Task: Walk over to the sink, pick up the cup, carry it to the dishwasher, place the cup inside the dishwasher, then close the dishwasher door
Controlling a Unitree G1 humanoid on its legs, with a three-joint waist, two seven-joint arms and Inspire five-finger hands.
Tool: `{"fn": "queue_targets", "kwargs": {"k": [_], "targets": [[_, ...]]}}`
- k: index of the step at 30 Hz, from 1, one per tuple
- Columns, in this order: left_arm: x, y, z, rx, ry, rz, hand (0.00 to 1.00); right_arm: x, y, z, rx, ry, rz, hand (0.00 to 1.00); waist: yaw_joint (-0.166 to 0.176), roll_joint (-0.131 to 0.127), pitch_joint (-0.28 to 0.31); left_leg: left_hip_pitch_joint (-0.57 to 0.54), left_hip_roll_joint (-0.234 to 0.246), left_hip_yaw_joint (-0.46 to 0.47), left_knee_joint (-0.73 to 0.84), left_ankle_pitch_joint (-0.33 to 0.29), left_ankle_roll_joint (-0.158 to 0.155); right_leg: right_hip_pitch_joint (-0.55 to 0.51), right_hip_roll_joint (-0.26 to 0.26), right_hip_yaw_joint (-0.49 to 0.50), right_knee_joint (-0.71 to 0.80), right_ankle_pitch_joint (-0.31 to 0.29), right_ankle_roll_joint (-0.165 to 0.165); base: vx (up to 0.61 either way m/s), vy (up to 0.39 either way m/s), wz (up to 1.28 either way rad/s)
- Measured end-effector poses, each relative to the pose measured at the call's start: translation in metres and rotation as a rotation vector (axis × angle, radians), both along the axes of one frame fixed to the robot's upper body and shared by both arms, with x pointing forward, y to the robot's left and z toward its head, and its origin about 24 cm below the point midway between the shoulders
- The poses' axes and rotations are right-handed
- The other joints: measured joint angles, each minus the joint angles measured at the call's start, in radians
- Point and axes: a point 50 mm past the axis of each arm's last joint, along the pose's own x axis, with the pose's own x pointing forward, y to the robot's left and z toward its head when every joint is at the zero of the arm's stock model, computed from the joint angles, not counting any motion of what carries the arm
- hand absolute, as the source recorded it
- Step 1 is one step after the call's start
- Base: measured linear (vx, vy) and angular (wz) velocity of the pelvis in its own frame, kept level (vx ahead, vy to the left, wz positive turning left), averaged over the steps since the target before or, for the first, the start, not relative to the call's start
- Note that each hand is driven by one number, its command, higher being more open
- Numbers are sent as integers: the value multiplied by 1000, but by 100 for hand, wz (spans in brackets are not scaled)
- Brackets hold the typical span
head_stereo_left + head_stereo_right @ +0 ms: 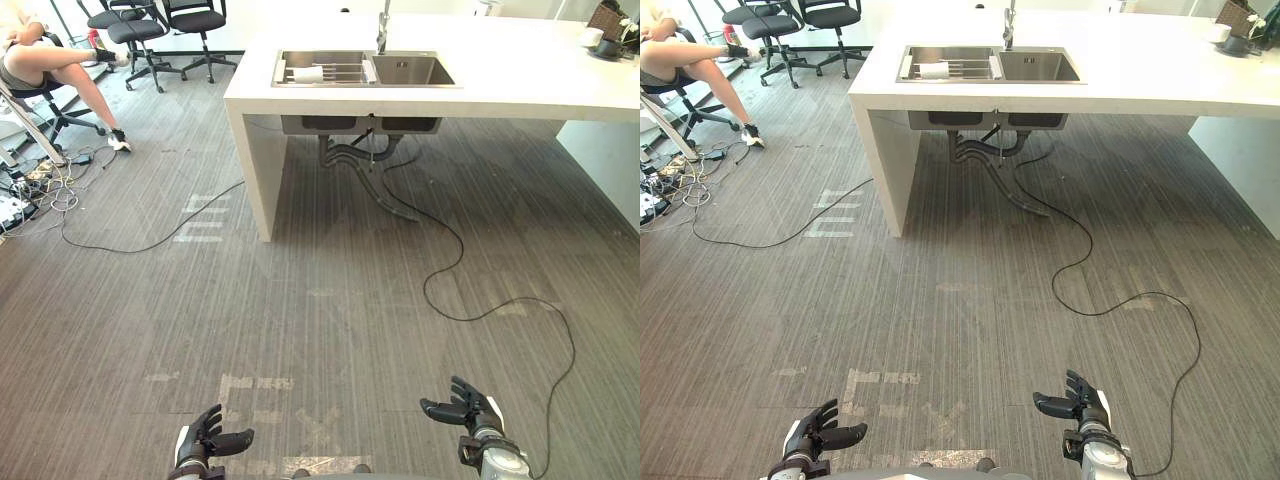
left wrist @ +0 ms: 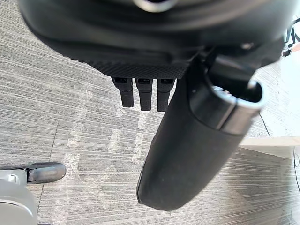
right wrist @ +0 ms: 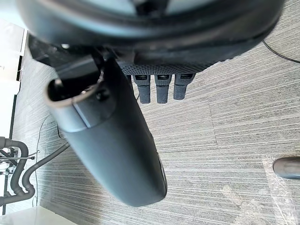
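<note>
Far across the grey floor (image 1: 330, 300), the white counter (image 1: 520, 75) carries a sink (image 1: 412, 70) with two basins. The cup (image 1: 310, 73) is a small white shape on the wire rack (image 1: 335, 70) over the left basin (too small to tell how it lies or which way it faces). The counter's right end is cut off by the edge of the view, as is a wicker basket (image 1: 606, 20) at its far corner. Drain pipes (image 1: 350, 155) hang under the sink, partly in shade. At the upper left a seated person (image 1: 45, 60) is cut off above the lap, with office chairs (image 1: 190, 22) close by.

Both hands hang low at the near edge of the head views, well apart from the counter. The left hand (image 1: 212, 436) has its palm turned inward, its fingers (image 2: 144, 96) loose and the thumb standing apart, holding nothing. The right hand (image 1: 466, 408) mirrors it, with fingers (image 3: 161, 89) relaxed and empty.
</note>
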Motion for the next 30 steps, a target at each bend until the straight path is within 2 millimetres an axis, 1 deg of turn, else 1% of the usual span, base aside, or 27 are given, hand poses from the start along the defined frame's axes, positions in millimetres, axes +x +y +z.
{"fn": "queue_targets", "kwargs": {"k": [13, 19, 24, 27, 29, 30], "targets": [[3, 0, 1, 0, -10, 0, 90, -1, 0, 0, -2, 1, -6, 90, -4, 3, 1, -3, 5, 0, 8, -8, -9, -12, 3, -2, 27, -21, -4, 0, 0, 0], [6, 0, 4, 2, -29, -3, 90, -3, -7, 1, -12, -4, -55, 90, -4, 8, 2, -12, 6, 1, 8, -10, -9, -21, 4, -3, 27, -23, -6, 0, 0, 0], [11, -2, 6, -11, -60, 9, 90, -3, -8, 1, -22, 2, -68, 90, -5, 13, 0, -28, 7, 4, 12, -18, -10, -34, 5, -1, 27, -27, -7, 6, -2, -1], [12, -4, 6, -15, -62, 10, 90, -5, -13, 2, -35, 3, -112, 90, -4, 23, -7, -30, 8, 8, 17, -31, -6, -37, 6, 5, 27, -35, -5, 54, -3, -6], [14, -4, 8, -13, -73, 8, 90, -4, -14, 3, -40, -1, -117, 90, -4, 24, -7, -40, 9, 12, 31, -44, -6, -46, 6, 9, 29, -39, -2, 52, 3, -8], [16, -4, 11, -10, -92, 6, 90, -1, -14, 4, -41, -10, -116, 90, -2, 24, -7, -58, 11, 21, 56, -61, -4, -58, 6, 18, 37, -44, -2, 71, 12, -24]]}}
